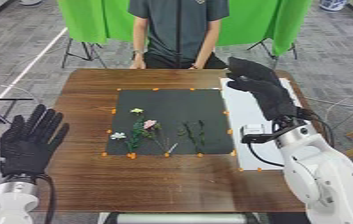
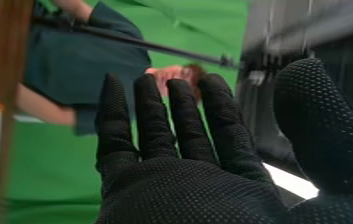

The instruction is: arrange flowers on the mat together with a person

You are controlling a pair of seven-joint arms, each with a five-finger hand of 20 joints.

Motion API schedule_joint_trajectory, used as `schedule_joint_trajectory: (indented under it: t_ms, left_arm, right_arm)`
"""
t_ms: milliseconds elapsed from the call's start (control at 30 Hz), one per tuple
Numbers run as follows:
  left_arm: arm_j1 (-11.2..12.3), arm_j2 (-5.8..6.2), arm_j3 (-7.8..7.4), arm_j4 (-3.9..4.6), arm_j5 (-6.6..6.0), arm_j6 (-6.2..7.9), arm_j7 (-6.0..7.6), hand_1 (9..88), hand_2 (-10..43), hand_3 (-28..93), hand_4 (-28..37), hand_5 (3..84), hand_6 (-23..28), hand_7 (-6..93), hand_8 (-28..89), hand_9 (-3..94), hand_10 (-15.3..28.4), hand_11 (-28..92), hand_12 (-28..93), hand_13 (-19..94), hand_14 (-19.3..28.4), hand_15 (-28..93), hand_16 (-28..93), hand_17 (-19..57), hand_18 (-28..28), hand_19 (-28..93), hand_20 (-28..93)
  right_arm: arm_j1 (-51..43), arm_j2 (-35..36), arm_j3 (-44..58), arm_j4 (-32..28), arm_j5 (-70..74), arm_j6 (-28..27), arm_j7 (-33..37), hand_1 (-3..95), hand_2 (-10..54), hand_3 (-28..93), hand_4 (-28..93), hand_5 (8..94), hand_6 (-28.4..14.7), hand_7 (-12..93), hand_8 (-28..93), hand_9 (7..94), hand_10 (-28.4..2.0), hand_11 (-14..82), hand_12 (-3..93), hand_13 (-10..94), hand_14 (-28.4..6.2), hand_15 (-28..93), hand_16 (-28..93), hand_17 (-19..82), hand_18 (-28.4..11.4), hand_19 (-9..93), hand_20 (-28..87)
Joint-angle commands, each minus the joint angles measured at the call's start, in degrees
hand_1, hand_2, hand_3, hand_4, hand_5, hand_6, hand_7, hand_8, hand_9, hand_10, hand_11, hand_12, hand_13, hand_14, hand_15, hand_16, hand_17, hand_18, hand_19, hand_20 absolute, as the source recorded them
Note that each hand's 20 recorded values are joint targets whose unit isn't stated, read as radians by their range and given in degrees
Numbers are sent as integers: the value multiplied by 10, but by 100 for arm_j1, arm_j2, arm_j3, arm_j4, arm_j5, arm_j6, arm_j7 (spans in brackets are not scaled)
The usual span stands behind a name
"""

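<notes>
In the head view a dark mat (image 1: 168, 112) lies on the table. On its near part are a yellow flower (image 1: 137, 110), a white flower (image 1: 117, 135), a pink flower (image 1: 150, 124) and dark green stems (image 1: 193, 136). My right hand (image 1: 259, 85) is held over the white sheet right of the mat, away from the flowers; in the right wrist view the right hand (image 2: 186, 192) has straight fingers and holds nothing. Left of the mat, my left hand (image 1: 30, 145) is open and empty. A person's hands (image 1: 138, 64) rest at the far table edge, off the flowers.
A white sheet (image 1: 248, 112) lies right of the mat, with the small white camera (image 1: 253, 129) on my right wrist above it. Orange markers (image 1: 132, 155) line the mat. The person (image 1: 178, 30) sits beyond the far edge, before a green cloth (image 1: 275, 25).
</notes>
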Motion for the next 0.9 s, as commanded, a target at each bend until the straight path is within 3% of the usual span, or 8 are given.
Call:
schedule_joint_trajectory:
  t_ms: [33, 433, 533, 900]
  left_arm:
    - [128, -18, -76, -39, -27, -83, 98, 315, 155, 694, -283, 459, 79, 81, -86, 417, 133, 137, 86, 311, 116, 180, -43, -21, 124, 281, 130]
    - [79, -26, -88, -26, -51, -95, 84, 315, 155, 694, -283, 458, 79, 82, -87, 417, 133, 138, 87, 311, 116, 179, -43, -21, 124, 280, 130]
    - [71, -36, -94, 6, 13, -196, 45, 315, 155, 693, -283, 458, 79, 82, -86, 417, 133, 137, 87, 311, 116, 179, -42, -21, 124, 280, 130]
    - [156, -77, -66, -27, 19, -212, 11, 315, 147, 693, -283, 453, 79, 81, -84, 412, 131, 136, 90, 311, 115, 172, -40, -20, 125, 275, 128]
  right_arm:
    - [-1074, -356, 334, -175, 545, 604, -69, 274, 69, 833, -263, 364, -60, 148, -124, 336, -141, 97, 108, 270, -130, 180, 114, 87, -164, 447, 73]
    - [-1685, -603, 913, -356, 595, 660, -95, 270, 82, 832, -264, 393, -52, 154, -128, 351, -139, 98, 98, 274, -121, 166, 114, 84, -166, 441, 88]
    - [-1750, -692, 987, -381, 564, 561, -62, 269, 84, 830, -264, 410, -51, 154, -130, 357, -137, 97, 97, 275, -121, 164, 115, 82, -169, 440, 90]
    - [-1780, -784, 1062, -422, 557, 474, 27, 271, 85, 828, -262, 417, -50, 158, -131, 362, -137, 93, 97, 284, -124, 164, 122, 80, -174, 443, 99]
